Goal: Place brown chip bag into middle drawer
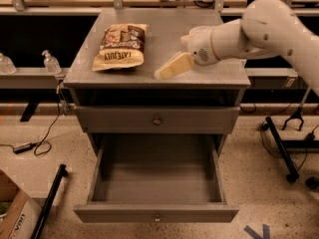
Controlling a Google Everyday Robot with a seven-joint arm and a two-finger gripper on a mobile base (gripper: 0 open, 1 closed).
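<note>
The brown chip bag (121, 47) lies flat on the left part of the grey cabinet top (199, 71), its lettering facing up. My gripper (167, 71) hangs low over the middle of the top, just right of the bag and apart from it, pointing down-left toward it. It holds nothing that I can see. The middle drawer (154, 180) is pulled wide open below, with a bare floor and a small knob on its narrow front.
A closed grey front panel with a knob (157, 119) sits between the top and the open drawer. My white arm (269, 29) reaches in from the right and covers the top's right rear. Two bottles (50, 61) stand on a shelf at the left. A cardboard box (15, 213) and cables lie on the floor.
</note>
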